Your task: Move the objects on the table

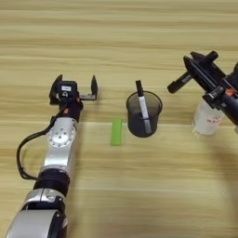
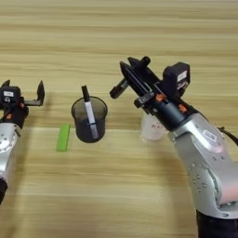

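A dark translucent cup [image 1: 144, 116] stands mid-table with one black-capped pale marker pen [image 1: 142, 103] leaning inside it. My right gripper [image 2: 132, 76] hovers to the right of the cup, above the table, shut on a second black marker pen [image 2: 119, 88] that sticks out toward the cup. Under that arm stands the clear plastic bottle [image 1: 206, 120]; the arm hides its top. My left gripper [image 1: 76, 88] sits open on the left, level with the cup and apart from it, with nothing between its fingers.
A flat green bar [image 1: 116, 132] lies on the wooden table [image 1: 139, 28] between the left arm and the cup. A black cable [image 1: 21, 153] loops beside the left forearm.
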`<state>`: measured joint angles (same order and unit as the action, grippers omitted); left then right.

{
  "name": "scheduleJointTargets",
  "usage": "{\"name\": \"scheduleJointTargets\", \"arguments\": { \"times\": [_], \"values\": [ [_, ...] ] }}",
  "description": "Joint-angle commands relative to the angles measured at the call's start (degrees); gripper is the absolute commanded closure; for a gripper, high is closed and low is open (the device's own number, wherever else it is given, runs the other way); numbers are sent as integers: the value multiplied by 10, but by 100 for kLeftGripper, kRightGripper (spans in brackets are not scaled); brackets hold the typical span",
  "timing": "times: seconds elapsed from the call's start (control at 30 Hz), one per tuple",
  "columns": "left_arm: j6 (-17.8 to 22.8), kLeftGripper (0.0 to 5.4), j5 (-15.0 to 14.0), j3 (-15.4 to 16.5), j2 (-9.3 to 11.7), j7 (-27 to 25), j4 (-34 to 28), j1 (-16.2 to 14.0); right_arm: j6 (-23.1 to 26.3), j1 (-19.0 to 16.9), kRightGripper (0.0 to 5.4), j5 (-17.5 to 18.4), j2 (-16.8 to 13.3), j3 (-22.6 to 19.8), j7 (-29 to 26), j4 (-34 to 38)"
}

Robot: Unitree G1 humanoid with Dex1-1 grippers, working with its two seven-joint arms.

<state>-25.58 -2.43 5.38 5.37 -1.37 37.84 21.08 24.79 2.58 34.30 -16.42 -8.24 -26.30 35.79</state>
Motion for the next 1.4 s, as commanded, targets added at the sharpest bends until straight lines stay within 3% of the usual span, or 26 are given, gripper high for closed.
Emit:
{"name": "scheduleJointTargets", "arguments": {
  "times": [0.03, 0.17, 0.27, 0.43, 0.7, 0.8, 1.07, 1.4],
  "values": [
    [5, 0, 7, -2, 0, 2, 1, 4, 47, -55, 455, 29, -37, -14, 5, 36],
    [4, 0, 8, -2, 0, 3, 2, 5, 109, -86, 455, 65, -66, -15, 7, 36],
    [4, 0, 8, -2, 0, 3, 2, 5, 130, -98, 455, 71, -79, -5, -3, 13],
    [6, 0, 7, -2, 1, 2, -4, 1, 150, -35, 456, -17, -78, 91, -9, -188],
    [6, 0, 7, -1, 1, 1, -5, 1, 99, 30, 456, -96, -55, 140, -13, -352],
    [6, 0, 7, 0, 1, 0, -6, 0, 77, 33, 456, -116, -45, 142, -9, -371],
    [5, 0, 7, 0, 2, -1, -2, 2, 62, 30, 448, -122, -28, 133, -13, -366],
    [3, 0, 7, 0, 2, -1, 1, 3, 68, -1, 256, -117, -19, 137, -24, -287]
  ]
}}
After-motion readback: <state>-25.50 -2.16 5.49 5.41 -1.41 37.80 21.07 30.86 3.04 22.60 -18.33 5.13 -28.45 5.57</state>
